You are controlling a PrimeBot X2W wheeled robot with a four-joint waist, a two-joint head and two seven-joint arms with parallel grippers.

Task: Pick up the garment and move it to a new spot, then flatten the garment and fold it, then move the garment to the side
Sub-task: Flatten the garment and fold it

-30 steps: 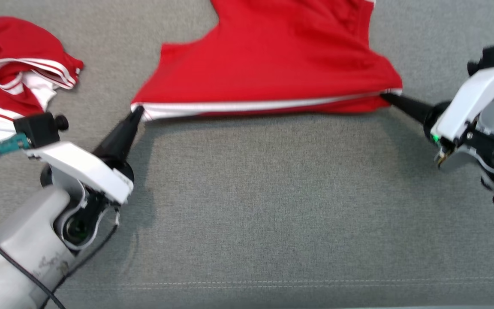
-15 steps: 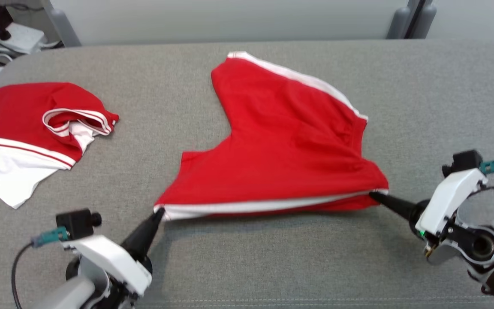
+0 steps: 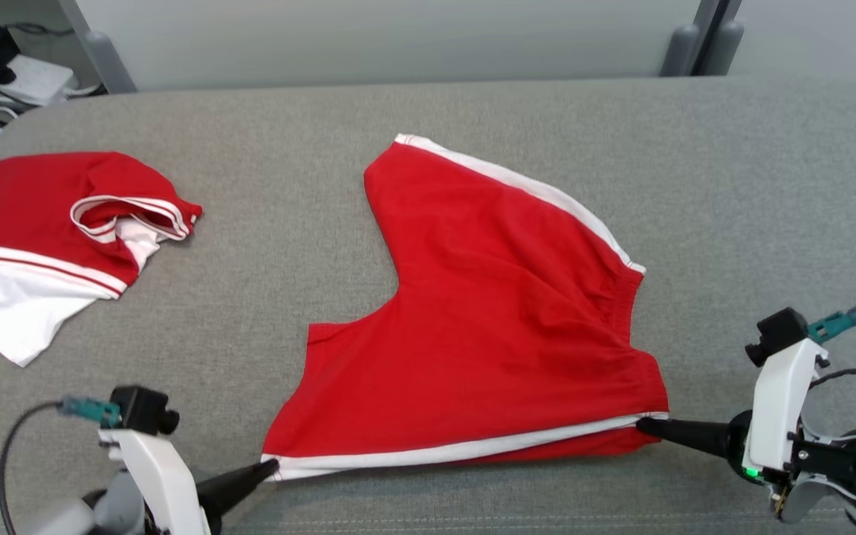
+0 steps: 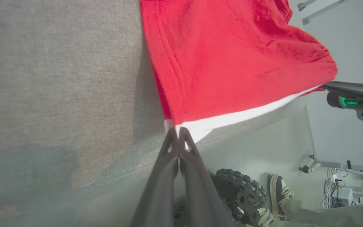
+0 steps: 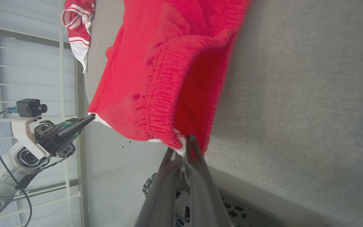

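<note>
The garment (image 3: pixel 487 327) is a pair of red shorts with white side stripes, spread on the grey table (image 3: pixel 428 119). My left gripper (image 3: pixel 270 467) is shut on its near left hem corner, seen close in the left wrist view as the garment (image 4: pixel 232 63) meeting my left gripper (image 4: pixel 179 130). My right gripper (image 3: pixel 642 425) is shut on the near right waistband corner. In the right wrist view the elastic waistband of the garment (image 5: pixel 169 78) bunches at my right gripper (image 5: pixel 186 142). The near edge is stretched between both grippers close to the table's front edge.
A second red and white garment (image 3: pixel 49 230) lies crumpled at the table's far left. Cables and a white box (image 3: pixel 19 74) sit beyond the left corner. In the left wrist view a wheel (image 4: pixel 241 192) and a person's shoe (image 4: pixel 279 192) are on the floor below the table.
The head camera has tilted up, showing the whole table. Both grippers have drawn the garment's near edge toward the table's front edge, still holding its corners.
</note>
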